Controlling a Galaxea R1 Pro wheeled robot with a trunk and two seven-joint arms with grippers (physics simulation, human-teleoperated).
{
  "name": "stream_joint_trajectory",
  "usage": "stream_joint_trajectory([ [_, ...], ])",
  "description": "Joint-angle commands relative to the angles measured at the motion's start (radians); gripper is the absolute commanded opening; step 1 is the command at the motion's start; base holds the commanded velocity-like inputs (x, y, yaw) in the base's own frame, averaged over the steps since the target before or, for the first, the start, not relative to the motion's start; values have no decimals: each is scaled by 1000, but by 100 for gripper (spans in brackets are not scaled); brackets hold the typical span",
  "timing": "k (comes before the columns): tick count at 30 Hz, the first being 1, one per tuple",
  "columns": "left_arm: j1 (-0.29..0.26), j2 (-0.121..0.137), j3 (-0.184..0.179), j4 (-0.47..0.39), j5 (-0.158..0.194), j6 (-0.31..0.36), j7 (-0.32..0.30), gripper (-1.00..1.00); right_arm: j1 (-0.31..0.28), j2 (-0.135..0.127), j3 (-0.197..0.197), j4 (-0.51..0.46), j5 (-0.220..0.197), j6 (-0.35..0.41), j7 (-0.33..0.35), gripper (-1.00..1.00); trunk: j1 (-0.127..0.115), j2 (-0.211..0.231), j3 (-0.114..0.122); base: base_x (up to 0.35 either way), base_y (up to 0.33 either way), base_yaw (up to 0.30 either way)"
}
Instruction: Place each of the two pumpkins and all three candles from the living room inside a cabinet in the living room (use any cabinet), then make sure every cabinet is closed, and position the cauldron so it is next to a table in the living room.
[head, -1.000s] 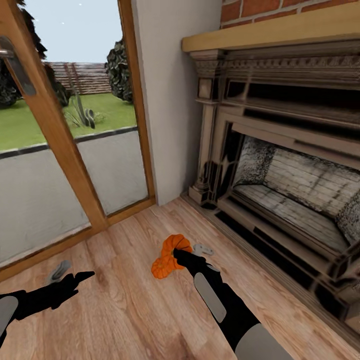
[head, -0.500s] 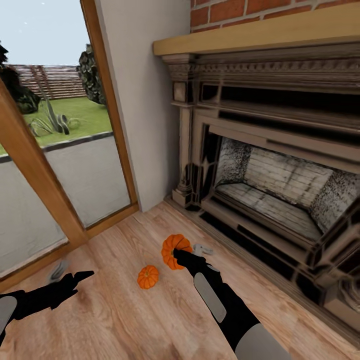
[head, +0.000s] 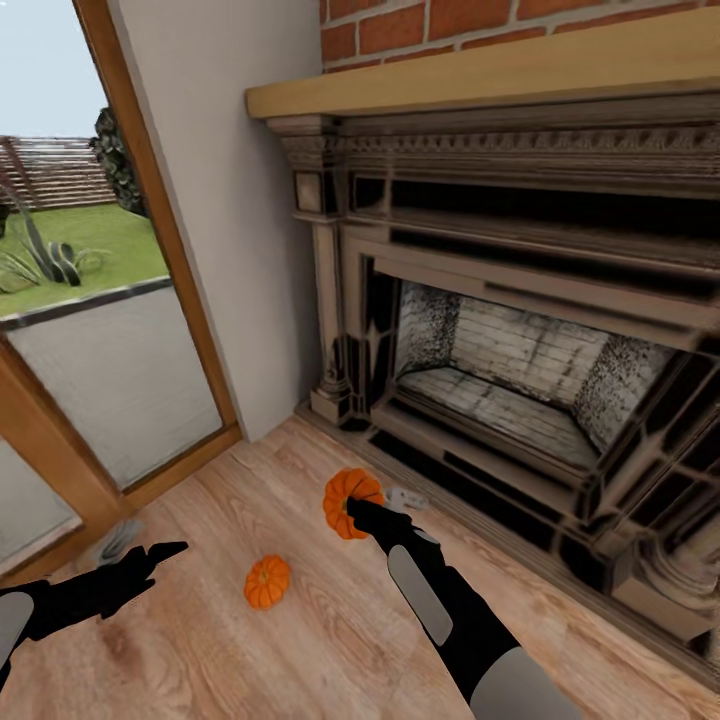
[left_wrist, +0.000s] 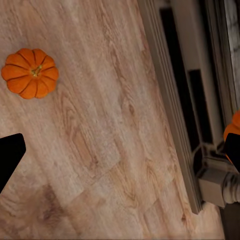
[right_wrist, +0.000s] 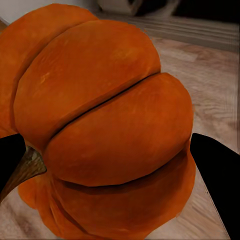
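Reaching forward, right gripper (head: 350, 512) jaws clamp one pumpkin (head: 348, 495); left gripper (head: 165, 552) spread.

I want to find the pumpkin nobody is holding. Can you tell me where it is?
Start at the big fireplace and look down at the wooden floor before it. The loose pumpkin sits there alone, between the robot's arms. The other pumpkin is in the right gripper.

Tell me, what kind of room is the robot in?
Probably a living room. There's a big fireplace with a brick chimney wall above it, a wooden floor, and a tall glass door looking out to a garden.
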Motion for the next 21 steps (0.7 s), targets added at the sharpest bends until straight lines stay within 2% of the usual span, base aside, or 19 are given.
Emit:
stream_joint_trajectory([
  [1, 0, 0, 2, 0, -10, 4, -10, 100, -1, 0, 2, -2, -5, 2, -8, -100, 0, 0, 0, 266, 90, -251],
  [12, 0, -2, 2, 0, -10, 4, -10, 100, -1, 0, 2, -2, -5, 1, -7, -100, 0, 0, 11, 91, 25, -240],
  [21, 0, -2, 2, 1, -10, 4, -10, 100, 0, 0, 3, -2, -2, -11, -7, -100, 0, 0, 12, 133, 116, -29],
])
